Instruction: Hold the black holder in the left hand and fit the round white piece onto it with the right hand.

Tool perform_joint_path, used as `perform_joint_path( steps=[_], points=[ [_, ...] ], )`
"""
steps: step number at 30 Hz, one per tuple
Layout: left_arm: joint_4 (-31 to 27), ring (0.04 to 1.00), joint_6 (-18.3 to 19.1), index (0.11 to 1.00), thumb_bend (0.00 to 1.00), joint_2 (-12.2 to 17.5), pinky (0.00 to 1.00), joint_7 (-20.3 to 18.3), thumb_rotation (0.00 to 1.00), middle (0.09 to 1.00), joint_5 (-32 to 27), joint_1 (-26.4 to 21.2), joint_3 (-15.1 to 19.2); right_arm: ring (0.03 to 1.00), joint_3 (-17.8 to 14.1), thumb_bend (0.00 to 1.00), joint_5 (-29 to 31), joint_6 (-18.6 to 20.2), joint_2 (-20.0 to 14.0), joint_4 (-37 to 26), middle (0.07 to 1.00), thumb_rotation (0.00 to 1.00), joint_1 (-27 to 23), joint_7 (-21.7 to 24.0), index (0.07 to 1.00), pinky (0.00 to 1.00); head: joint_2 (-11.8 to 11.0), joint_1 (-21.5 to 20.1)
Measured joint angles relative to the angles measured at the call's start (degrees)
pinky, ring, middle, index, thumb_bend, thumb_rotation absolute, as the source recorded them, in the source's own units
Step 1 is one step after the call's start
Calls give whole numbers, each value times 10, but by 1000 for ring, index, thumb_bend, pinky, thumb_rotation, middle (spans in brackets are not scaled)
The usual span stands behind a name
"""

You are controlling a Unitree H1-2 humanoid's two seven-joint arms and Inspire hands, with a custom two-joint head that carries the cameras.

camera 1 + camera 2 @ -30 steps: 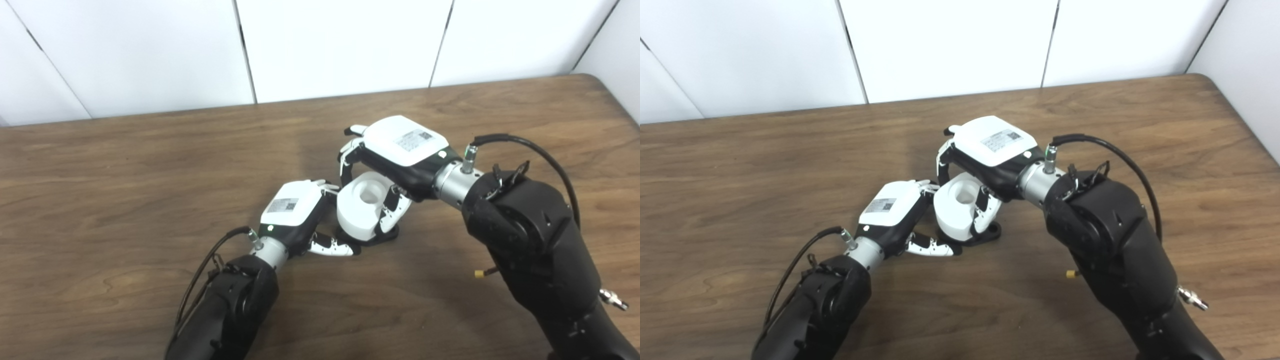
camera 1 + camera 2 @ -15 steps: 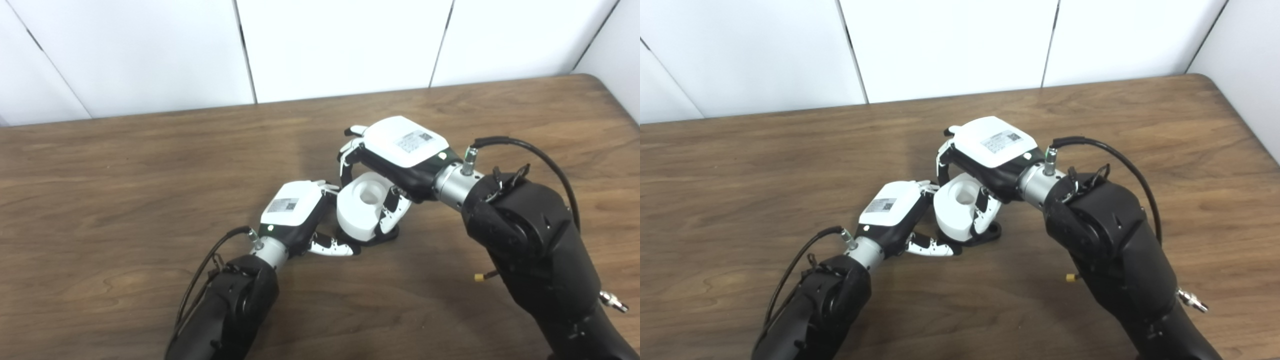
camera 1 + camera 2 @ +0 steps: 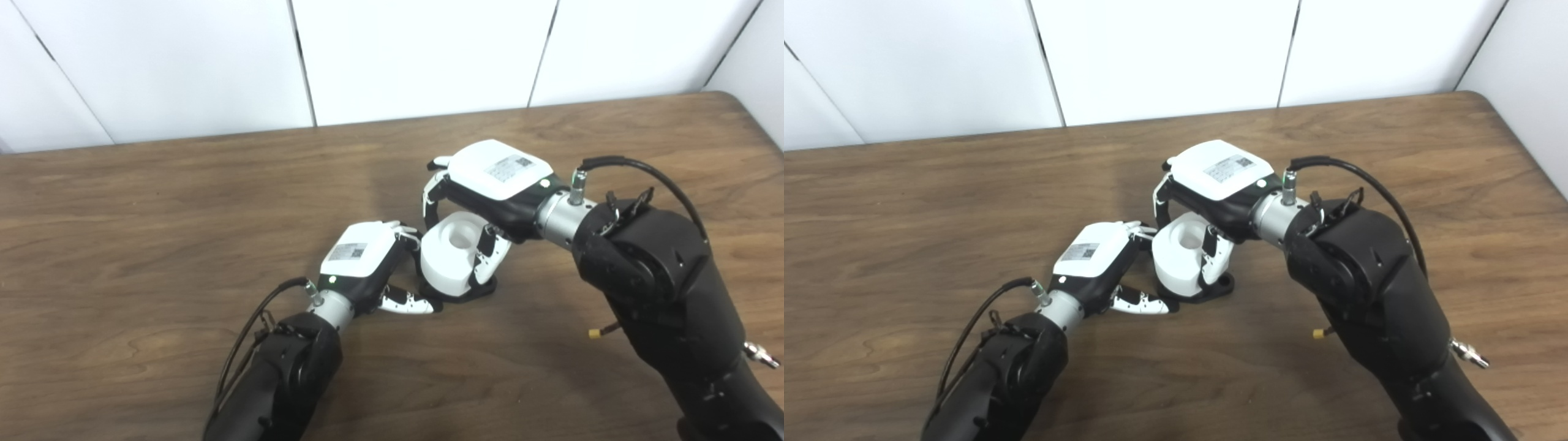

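Our right robot hand (image 3: 490,190) grips the stiff, smooth white piece (image 3: 450,254) by its sides; our left robot hand (image 3: 367,257) steadies the black holder (image 3: 468,293) beneath.

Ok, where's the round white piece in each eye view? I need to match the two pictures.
Left eye view: round white piece just right of centre, under the right hand.
Right eye view: the piece sits almost dead centre, right of the left hand.
Shared landmark: the black holder showing beneath the piece in both.
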Motion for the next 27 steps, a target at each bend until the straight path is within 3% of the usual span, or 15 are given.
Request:
perform_joint_path(
  steps=[27],
  points=[
    [-1, 899, -1, 485, 524, 1, 919, -2, 57, 803, -1, 0, 1, 922, 0, 522, -8, -1, 0, 0, 769, 128, -5, 9, 482, 735, 4, 0]
  ],
)
